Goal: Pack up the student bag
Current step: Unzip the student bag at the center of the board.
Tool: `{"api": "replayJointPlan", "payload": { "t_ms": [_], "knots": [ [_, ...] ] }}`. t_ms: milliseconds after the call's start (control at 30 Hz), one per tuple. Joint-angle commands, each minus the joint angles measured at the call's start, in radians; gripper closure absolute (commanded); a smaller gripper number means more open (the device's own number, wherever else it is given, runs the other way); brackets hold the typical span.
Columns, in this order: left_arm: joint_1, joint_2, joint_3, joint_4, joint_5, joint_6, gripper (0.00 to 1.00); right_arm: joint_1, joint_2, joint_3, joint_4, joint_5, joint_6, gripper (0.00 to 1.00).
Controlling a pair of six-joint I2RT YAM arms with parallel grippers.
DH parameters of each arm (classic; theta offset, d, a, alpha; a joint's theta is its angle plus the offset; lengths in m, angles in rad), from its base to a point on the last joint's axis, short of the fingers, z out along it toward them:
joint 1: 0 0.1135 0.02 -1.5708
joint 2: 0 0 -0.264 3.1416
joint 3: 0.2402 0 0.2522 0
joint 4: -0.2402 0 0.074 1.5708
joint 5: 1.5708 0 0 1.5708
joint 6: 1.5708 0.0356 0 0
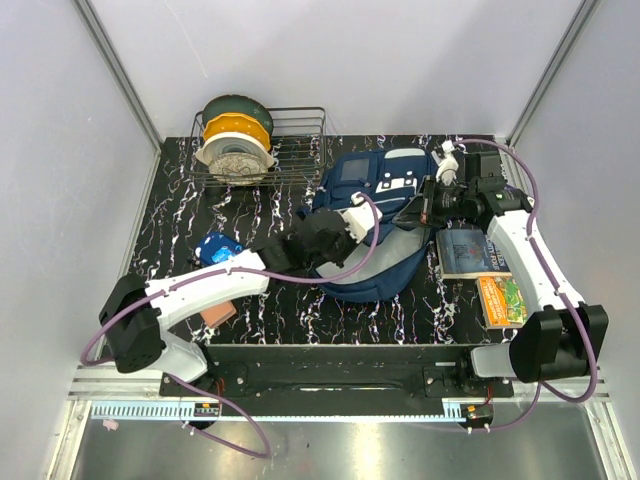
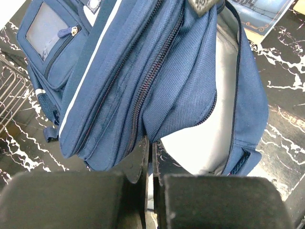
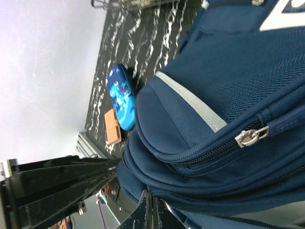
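well, the large navy blue fabric backpack with a white stripe (image 1: 365, 178) lies on the black marbled counter (image 1: 260, 215) between my 2 arms. my left fingers (image 2: 142, 160) are pressed together at its lower edge. my right fingers (image 3: 147, 212) are together too, against its zipped side; whether either pair pinches fabric, i cannot tell.

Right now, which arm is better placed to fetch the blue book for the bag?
Likely right. The blue book lies just beside the right fingers, on that arm's side of the student bag; the left fingers are shut at the bag's opposite edge.
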Motion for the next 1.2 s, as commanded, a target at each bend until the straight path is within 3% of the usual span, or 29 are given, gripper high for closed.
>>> {"api": "replayJointPlan", "payload": {
  "t_ms": [0,200,400,467,533,733,867,1167],
  "knots": [
    [-0.060,-0.139,0.034,0.019,0.108,-0.059,1.00,0.027,0.065,0.042,-0.019,0.158,-0.059,1.00],
    [-0.143,-0.137,0.092,-0.063,0.161,-0.097,1.00,0.043,0.072,0.063,-0.049,0.226,-0.068,0.98],
    [-0.164,-0.105,0.111,-0.088,0.043,-0.091,1.00,0.053,0.133,0.048,-0.026,0.240,-0.064,0.95],
    [-0.161,-0.066,0.118,-0.100,0.003,-0.070,0.94,0.052,0.139,0.026,0.001,0.272,-0.044,0.94],
    [-0.143,-0.032,0.118,-0.100,-0.051,-0.074,0.97,0.053,0.136,-0.012,0.056,0.318,-0.012,0.92],
    [-0.008,0.050,0.115,-0.065,-0.011,-0.177,1.00,0.053,0.188,-0.037,0.148,0.405,0.002,0.92],
    [0.031,0.047,0.112,-0.011,0.041,-0.189,1.00,0.053,0.269,0.037,0.158,0.491,-0.027,0.91],
    [0.006,0.094,0.173,-0.001,0.161,-0.183,1.00,0.119,0.515,0.284,0.083,0.510,-0.119,0.91]
  ]
}}
